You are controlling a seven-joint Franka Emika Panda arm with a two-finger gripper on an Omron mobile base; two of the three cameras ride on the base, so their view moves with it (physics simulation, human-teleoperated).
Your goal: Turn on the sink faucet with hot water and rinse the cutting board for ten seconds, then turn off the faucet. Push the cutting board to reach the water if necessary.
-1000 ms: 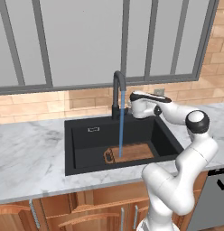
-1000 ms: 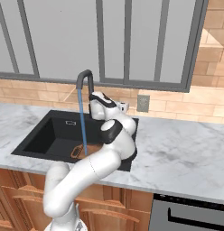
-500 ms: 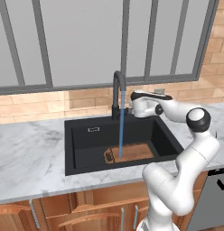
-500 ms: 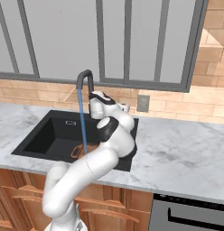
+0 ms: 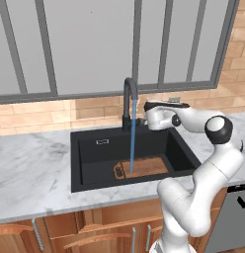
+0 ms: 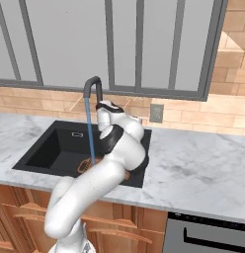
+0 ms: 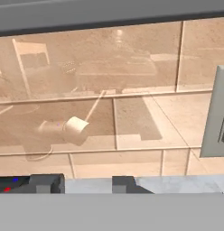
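Water runs from the faucet onto the board in the sink; the gripper beside the faucet has its jaws apart, empty.

sink: matt black, smooth walls
faucet: matt black, smooth like coated metal
cutting board: brown wood with visible grain, darker handle end
water: clear blue, glassy stream
counter: white-grey marble, polished and veined
wall tiles: tan brick-shaped tiles, glossy, with reflections in the hand view
cupboards: reddish-brown wood, satin finish
arm: white glossy plastic, dark joints
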